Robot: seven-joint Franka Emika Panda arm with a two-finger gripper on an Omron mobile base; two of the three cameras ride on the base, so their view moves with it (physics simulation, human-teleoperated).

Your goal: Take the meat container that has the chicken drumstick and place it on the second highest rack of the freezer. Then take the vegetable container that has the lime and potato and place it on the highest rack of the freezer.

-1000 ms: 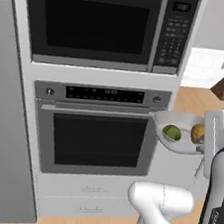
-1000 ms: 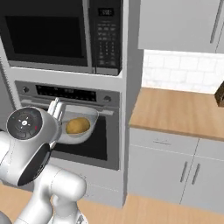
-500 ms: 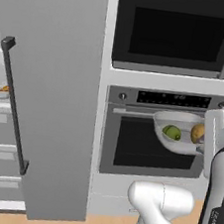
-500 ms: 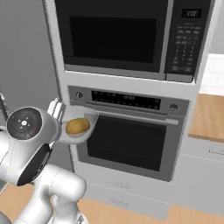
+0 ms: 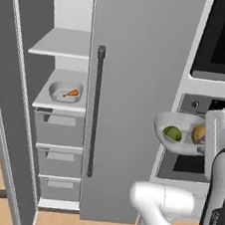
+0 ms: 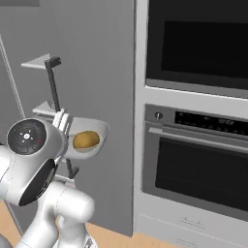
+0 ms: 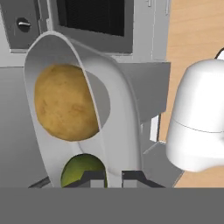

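The freezer (image 5: 57,127) stands open at the left of the left base view. Its highest rack (image 5: 60,47) is bare. On the second highest rack (image 5: 45,101) sits the meat container (image 5: 63,92) with the chicken drumstick (image 5: 72,93). My gripper (image 7: 111,177) is shut on the rim of the vegetable container (image 5: 178,143), held in the air in front of the oven, right of the freezer. In it lie the lime (image 5: 172,133) and the potato (image 5: 198,133). The right base view has the container (image 6: 94,131) and potato (image 6: 85,140) beside my hand (image 6: 63,123).
A tall grey panel with a black bar handle (image 5: 94,109) stands between the open freezer and the held container. The freezer's open door edge (image 5: 5,120) lies at far left. Grey drawers (image 5: 56,157) sit below the racks. An oven (image 6: 198,164) and a microwave (image 6: 198,43) fill the wall at right.
The whole picture has shifted: the base has driven left, bringing the open freezer into view and pushing the oven right. The gripper has kept its hold on the vegetable container.
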